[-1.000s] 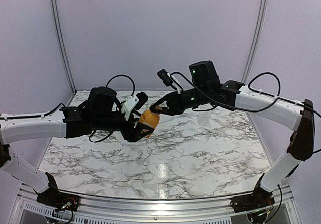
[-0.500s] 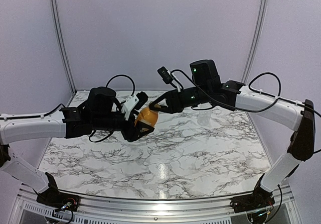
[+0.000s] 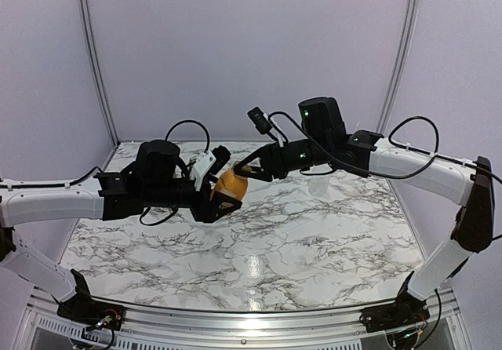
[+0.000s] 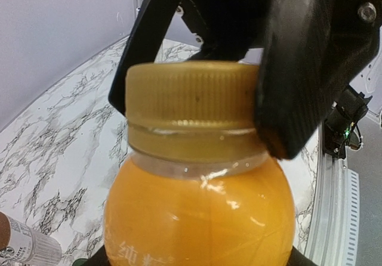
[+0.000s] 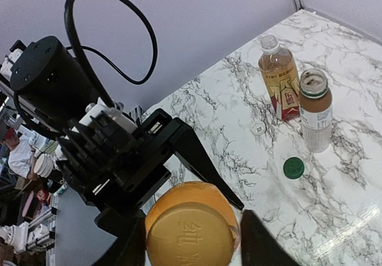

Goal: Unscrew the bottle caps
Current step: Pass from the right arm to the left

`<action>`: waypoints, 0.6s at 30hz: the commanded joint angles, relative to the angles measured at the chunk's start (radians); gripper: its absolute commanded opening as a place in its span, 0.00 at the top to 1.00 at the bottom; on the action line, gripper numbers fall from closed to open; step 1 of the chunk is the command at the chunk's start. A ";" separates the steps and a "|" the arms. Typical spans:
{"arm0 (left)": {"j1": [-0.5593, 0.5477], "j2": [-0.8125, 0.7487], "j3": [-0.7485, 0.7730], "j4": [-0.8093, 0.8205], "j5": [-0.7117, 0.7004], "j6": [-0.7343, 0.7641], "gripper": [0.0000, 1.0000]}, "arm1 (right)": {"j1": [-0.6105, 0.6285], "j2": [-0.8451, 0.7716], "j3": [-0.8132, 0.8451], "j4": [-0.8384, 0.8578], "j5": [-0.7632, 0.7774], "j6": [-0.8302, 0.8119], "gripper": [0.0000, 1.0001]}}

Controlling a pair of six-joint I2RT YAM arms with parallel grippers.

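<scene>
Left gripper (image 3: pixel 220 204): I clamp the orange juice bottle (image 3: pixel 230 187), frame centre.
Right gripper (image 3: pixel 245 169): my fingers (image 4: pixel 298 69) flank the orange cap (image 4: pixel 191 90); I cannot tell whether they grip it.
Cap: seated on the neck.

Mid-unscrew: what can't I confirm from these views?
Whether the right gripper pinches the orange cap: left wrist view, its finger covers the cap's side.
How the left gripper holds the juice bottle: left wrist view, below the bottom edge.
Labelled bottle, same view: cut off at corner.

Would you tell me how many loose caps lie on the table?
2: green cap near the short bottle, white cap beside the red-labelled bottle; others may be hidden.
</scene>
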 commanded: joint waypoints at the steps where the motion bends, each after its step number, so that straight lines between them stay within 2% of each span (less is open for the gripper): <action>1: -0.001 -0.051 -0.003 0.097 0.060 -0.060 0.66 | -0.013 -0.060 -0.019 0.097 0.001 0.016 0.40; 4: -0.002 -0.053 0.001 0.116 0.086 -0.094 0.70 | -0.013 -0.075 -0.027 0.150 0.012 0.026 0.25; 7: -0.002 -0.061 -0.011 0.163 0.107 -0.128 0.71 | -0.010 -0.078 -0.027 0.186 0.012 0.033 0.20; 13: -0.001 -0.059 -0.009 0.193 0.124 -0.170 0.71 | 0.009 -0.079 -0.012 0.208 0.013 0.035 0.18; 18: -0.003 -0.058 -0.012 0.208 0.132 -0.188 0.72 | 0.016 -0.075 -0.005 0.208 0.018 0.038 0.26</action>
